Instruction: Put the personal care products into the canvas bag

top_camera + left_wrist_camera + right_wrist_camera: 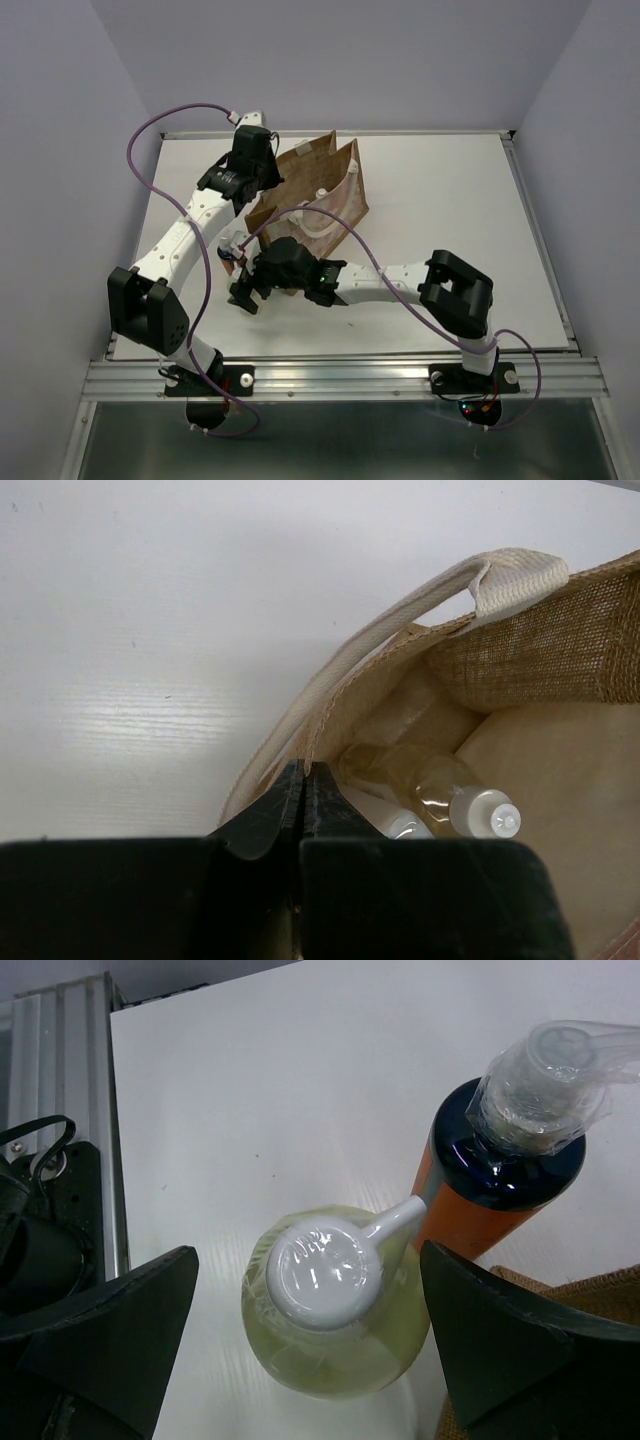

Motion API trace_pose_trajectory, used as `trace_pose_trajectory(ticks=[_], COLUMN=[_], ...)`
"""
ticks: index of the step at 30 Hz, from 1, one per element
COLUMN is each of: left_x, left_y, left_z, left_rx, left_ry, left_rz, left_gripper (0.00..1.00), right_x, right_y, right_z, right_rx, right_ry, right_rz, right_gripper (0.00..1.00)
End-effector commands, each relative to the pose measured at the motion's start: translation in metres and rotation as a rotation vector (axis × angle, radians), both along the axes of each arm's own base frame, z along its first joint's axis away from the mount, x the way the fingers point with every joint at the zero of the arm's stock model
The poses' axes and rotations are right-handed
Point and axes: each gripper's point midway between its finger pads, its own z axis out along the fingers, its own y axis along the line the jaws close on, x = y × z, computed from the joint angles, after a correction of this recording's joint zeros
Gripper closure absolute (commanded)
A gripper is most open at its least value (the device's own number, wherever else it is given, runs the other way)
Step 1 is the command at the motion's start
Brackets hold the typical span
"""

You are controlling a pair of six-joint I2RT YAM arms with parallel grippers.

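We show the left gripper (304, 776), jaws clenched on the bag (540, 660) rim, and the right gripper (308, 1260), jaws released around the yellow-green bottle (330, 1360) beside the orange bottle (465, 1225).

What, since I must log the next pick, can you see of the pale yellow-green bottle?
Seen from above by the right wrist camera, the pale yellow-green bottle stands upright on the white table: a round, translucent body of yellowish liquid under a glossy white pump cap whose spout points at the orange bottle beside it. It sits between the fingers of the open right pincer, neither touching it.
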Motion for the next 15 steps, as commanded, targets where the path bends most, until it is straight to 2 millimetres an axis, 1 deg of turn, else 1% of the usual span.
trace_pose_trajectory(ticks=[1, 3, 4, 7, 8, 10, 11, 13, 14, 15], left_x=[-0.006, -0.006, -0.006, -0.006, -0.006, -0.005, -0.005, -0.005, -0.005, -0.005], left_y=[0.006, 0.007, 0.007, 0.007, 0.007, 0.006, 0.007, 0.007, 0.007, 0.006], left_z=[0.015, 0.016, 0.015, 0.014, 0.014, 0.014, 0.013, 0.013, 0.014, 0.015], left_rx=[0.002, 0.006, 0.006, 0.009, 0.007, 0.008, 0.009, 0.009, 0.009, 0.007], left_ry=[-0.044, -0.046, -0.045, -0.043, -0.042, -0.044, -0.042, -0.042, -0.044, -0.046], left_rz=[0.011, 0.014, 0.014, 0.013, 0.012, 0.011, 0.011, 0.013, 0.013, 0.009], left_gripper=[1.00, 1.00, 1.00, 1.00, 1.00, 1.00, 1.00, 1.00, 1.00, 1.00], right_x=[0.001, 0.001, 0.001, 0.001, 0.001, 0.001, 0.001, 0.001, 0.001, 0.000], right_y=[0.017, 0.018, 0.018, 0.018, 0.018, 0.018, 0.018, 0.017, 0.017, 0.016], right_z=[0.034, 0.033, 0.032, 0.031, 0.032, 0.030, 0.030, 0.026, 0.026, 0.024], right_rx=[0.124, 0.126, 0.126, 0.123, 0.127, 0.117, 0.114, 0.101, 0.100, 0.089], right_ry=[-0.041, -0.045, -0.044, -0.043, -0.043, -0.039, -0.038, -0.036, -0.037, -0.037], right_rz=[0.009, 0.011, 0.013, 0.014, 0.014, 0.012, 0.012, 0.010, 0.012, 0.016], right_gripper=[0.04, 0.12, 0.21, 0.37, 0.45, 0.53, 0.62, 0.71, 0.79, 0.84])
